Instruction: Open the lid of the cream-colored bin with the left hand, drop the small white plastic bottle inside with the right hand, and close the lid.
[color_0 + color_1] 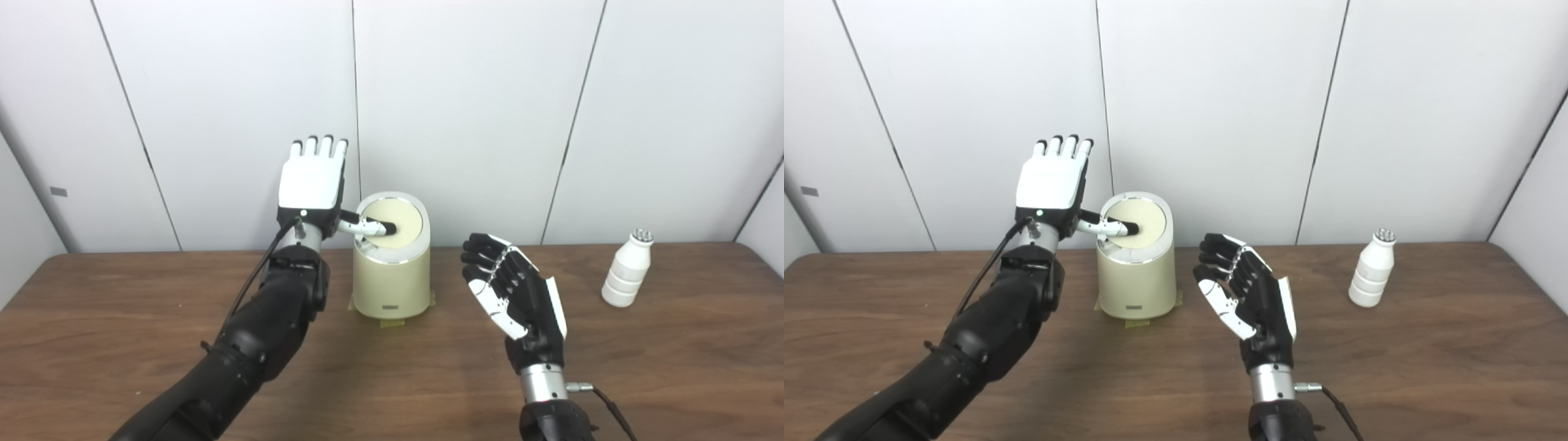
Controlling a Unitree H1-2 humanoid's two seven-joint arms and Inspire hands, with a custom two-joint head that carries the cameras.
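Note:
The cream-colored bin (pixel 392 275) stands upright at the back middle of the table, its round lid (pixel 401 226) lying in the rim. My left hand (pixel 312 180) is raised just left of the bin, fingers straight up and apart, with its thumb stretched sideways onto the lid. It holds nothing. My right hand (pixel 517 294) hovers open to the right of the bin, palm turned left, fingers loosely curled around nothing. The small white plastic bottle (pixel 626 269) stands upright at the far right, well away from both hands.
The brown wooden table (pixel 122 318) runs the full width under the arms. White wall panels (pixel 490 92) close off the back right behind the bin. A strip of tape (pixel 392 321) shows at the bin's base.

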